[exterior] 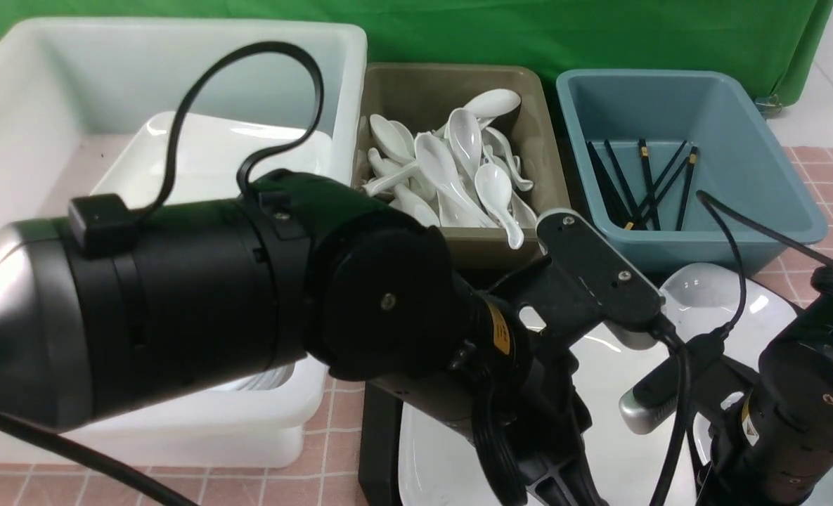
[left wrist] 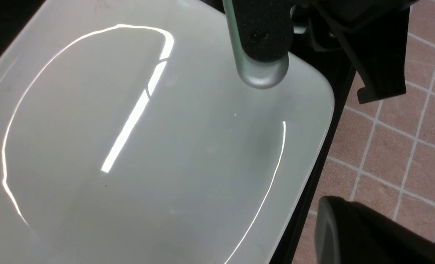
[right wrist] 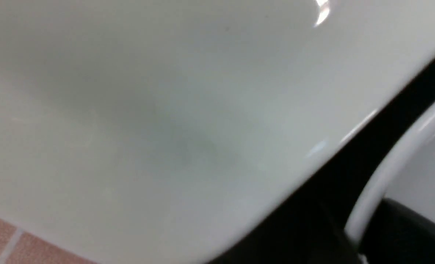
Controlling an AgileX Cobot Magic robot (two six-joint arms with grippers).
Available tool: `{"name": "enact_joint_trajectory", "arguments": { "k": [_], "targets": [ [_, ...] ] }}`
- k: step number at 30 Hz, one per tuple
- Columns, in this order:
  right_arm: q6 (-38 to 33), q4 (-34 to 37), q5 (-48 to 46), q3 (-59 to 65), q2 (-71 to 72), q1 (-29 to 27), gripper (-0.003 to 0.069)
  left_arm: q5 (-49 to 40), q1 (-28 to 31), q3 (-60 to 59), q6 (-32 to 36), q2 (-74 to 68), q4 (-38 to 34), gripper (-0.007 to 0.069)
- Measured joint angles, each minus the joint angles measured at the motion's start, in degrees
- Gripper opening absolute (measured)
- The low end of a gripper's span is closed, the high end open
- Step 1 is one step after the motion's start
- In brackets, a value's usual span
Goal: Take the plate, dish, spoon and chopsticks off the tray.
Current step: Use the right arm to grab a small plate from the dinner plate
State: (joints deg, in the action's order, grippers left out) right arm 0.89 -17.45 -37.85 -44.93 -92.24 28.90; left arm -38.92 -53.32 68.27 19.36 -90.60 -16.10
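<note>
The plate lies on the black tray at the near side of the table, in front of the olive tub. Both arms reach over it. A smaller white dish sits just behind its right part. The left arm crosses the front view, and the left gripper at its end is clenched (its fingertips are below the frame edge, but they pinch nothing). The right gripper hangs low beside the plate, at the smaller dish's rim; whether it is released or clenched I cannot tell. In the left wrist view the right arm's silver-and-black wrist camera lies over the plate's rim near a rounded corner. The olive tub holds spoons, and the blue tub holds chopsticks.
</note>
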Motion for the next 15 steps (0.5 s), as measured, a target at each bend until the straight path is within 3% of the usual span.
{"name": "enact_joint_trajectory", "arguments": {
  "k": [5, 9, 13, 15],
  "targets": [
    [0.0, -0.25, -4.14, -2.95, 0.91, 0.0, 0.0174, 0.41, 0.0, -0.04, -2.78, 0.06, 1.25, -0.0004],
    [0.0, 0.92, -10.84, -8.1, 5.66, 0.0, 0.0078, 0.79, 0.42, -0.11, -9.68, 1.25, 8.32, -0.0004],
    [0.0, 4.23, -14.1, -12.95, 10.68, 0.04, 0.0078, 0.11, 2.98, -0.11, -13.44, 4.3, 11.38, -0.0004],
    [-0.06, 7.16, -15.18, -18.42, 15.05, 0.04, 0.0078, -1.42, 7.28, -0.11, -14.31, 8.64, 12.13, -0.0004]
  ]
}}
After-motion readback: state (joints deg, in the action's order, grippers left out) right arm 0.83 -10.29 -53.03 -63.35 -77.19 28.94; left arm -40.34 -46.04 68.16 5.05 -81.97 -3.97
